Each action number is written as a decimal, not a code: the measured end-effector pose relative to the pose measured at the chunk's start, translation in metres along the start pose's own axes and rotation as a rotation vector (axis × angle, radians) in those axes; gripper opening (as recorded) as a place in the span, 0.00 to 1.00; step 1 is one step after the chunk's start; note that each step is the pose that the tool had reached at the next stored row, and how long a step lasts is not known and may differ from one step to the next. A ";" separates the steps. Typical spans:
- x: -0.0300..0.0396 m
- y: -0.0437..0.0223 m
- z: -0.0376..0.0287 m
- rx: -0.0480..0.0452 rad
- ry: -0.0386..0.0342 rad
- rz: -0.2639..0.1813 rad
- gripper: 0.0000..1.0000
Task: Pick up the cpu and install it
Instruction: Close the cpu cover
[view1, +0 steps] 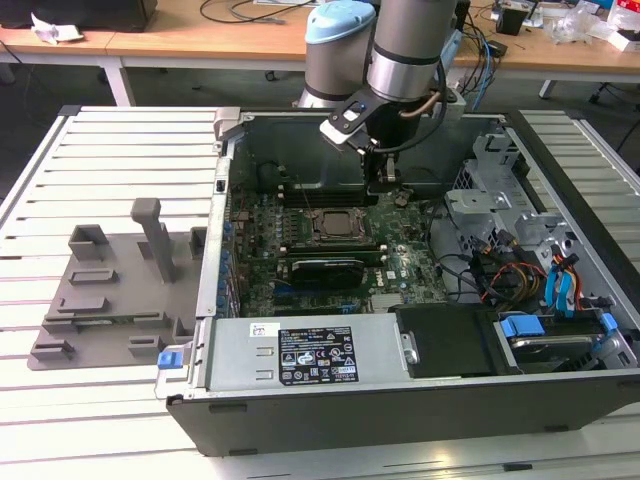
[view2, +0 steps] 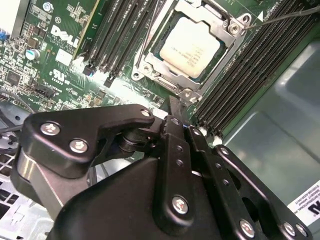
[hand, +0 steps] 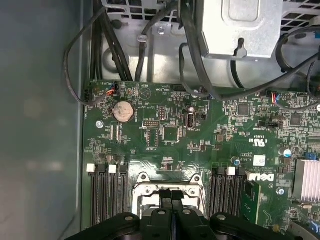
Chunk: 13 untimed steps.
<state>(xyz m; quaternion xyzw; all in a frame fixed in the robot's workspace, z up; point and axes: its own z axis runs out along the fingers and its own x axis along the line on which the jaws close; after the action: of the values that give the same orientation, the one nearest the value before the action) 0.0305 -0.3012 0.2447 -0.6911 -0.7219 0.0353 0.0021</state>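
Note:
The cpu (view2: 190, 47), a pale silvery square, lies flat inside the metal-edged socket frame (view2: 227, 50) on the green motherboard (view1: 400, 265). In the exterior view the socket (view1: 335, 225) sits mid-board, and my gripper (view1: 385, 186) hangs over the board a little to the exterior view's right of it and further back. My gripper (hand: 171, 195) is shut with its two fingers pressed together and nothing between them. In the first wrist view the fingers cover part of the socket (hand: 145, 185). In the second wrist view the gripper (view2: 176, 106) stands beside the socket, apart from the cpu.
The open computer case (view1: 215, 260) walls in the board. Memory slots (view2: 125, 30) flank the socket. Cables (hand: 150, 45) and a metal drive cage (view1: 490, 205) lie on the exterior view's right. A grey plastic tray with posts (view1: 110, 290) rests outside the case on the slatted table (view1: 60, 190).

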 end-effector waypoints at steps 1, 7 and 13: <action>0.0001 -0.0008 0.0006 0.0000 0.0000 0.000 0.11; 0.0010 -0.0105 0.0102 0.0000 0.0001 0.000 0.11; 0.0014 -0.0152 0.0156 0.0000 0.0000 0.000 0.11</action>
<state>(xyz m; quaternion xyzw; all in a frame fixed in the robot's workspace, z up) 0.0145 -0.3012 0.2299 -0.6911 -0.7219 0.0353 0.0021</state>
